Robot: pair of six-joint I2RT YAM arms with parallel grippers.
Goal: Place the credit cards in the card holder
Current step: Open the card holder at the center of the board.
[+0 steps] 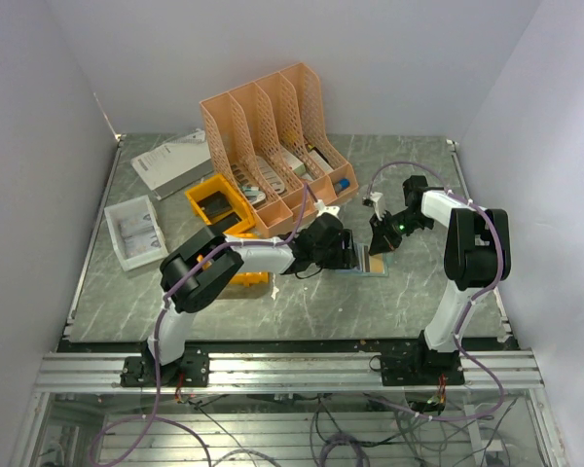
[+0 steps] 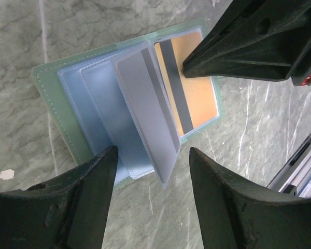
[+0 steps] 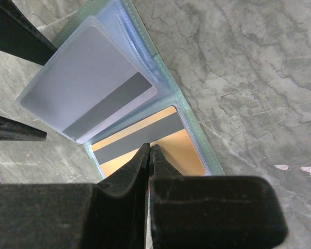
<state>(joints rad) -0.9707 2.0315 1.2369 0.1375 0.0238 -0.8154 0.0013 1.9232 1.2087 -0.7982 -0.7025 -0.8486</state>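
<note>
The card holder (image 2: 52,98) lies open on the marbled table, green at the rim and light blue inside. A tan card (image 2: 199,98) with a dark stripe lies flat in its right half. My right gripper (image 3: 149,149) is shut, its tips pressing down on that tan card (image 3: 184,153). A pale grey card (image 2: 145,104) stands tilted along the holder's middle, its near end sticking out past the rim. My left gripper (image 2: 153,153) is open, its fingers on either side of that end without touching it. From above, both grippers meet over the holder (image 1: 368,265).
A peach file rack (image 1: 273,136) stands behind the grippers, with a yellow bin (image 1: 219,204) beside it. A white tray (image 1: 134,232) and a white booklet (image 1: 170,161) lie at the left. Another orange bin (image 1: 251,277) shows under the left arm.
</note>
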